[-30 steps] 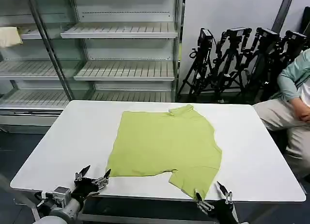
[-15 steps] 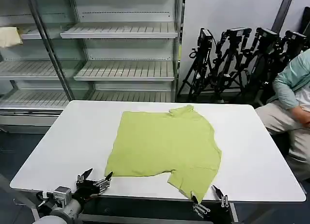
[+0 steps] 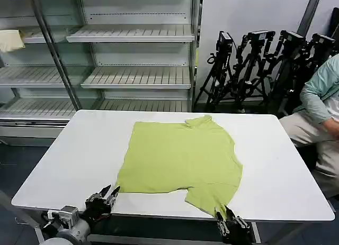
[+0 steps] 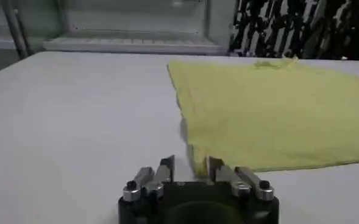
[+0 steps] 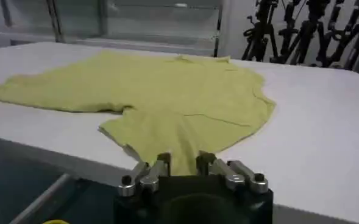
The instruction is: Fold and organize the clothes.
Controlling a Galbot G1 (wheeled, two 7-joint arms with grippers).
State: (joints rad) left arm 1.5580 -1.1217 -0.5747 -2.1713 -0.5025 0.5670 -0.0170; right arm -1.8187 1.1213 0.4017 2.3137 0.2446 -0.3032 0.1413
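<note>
Shirt (image 3: pixel 183 157) lies flat on the white table (image 3: pixel 74 155), centre to right, collar at the far edge, a sleeve flap reaching the near right table edge. It looks partly folded already: the left side runs as a straight clean line and the outline is lopsided, so one side may be turned in. Still to do, as I judge it: the other side fold, the lengthwise fold, then tidy placement.

Left gripper (image 3: pixel 108 194) sits at the near table edge, just beside the shirt's near-left corner; in the left wrist view its fingers (image 4: pixel 167 167) stand apart with the hem corner just ahead of the gap, nothing grasped. Right gripper (image 3: pixel 226 217) is at the near edge by the sleeve flap's tip; in the right wrist view (image 5: pixel 182 167) its fingers are also apart, cloth lying just ahead between them, not pinched yet.

Room: broad bare table left of the shirt and on the right side, some at the far edge. The near edge is tight, with cloth almost at the lip, so it could slip off. Shelves (image 3: pixel 132 70) and tripods (image 3: pixel 259 65) stand well behind.
</note>
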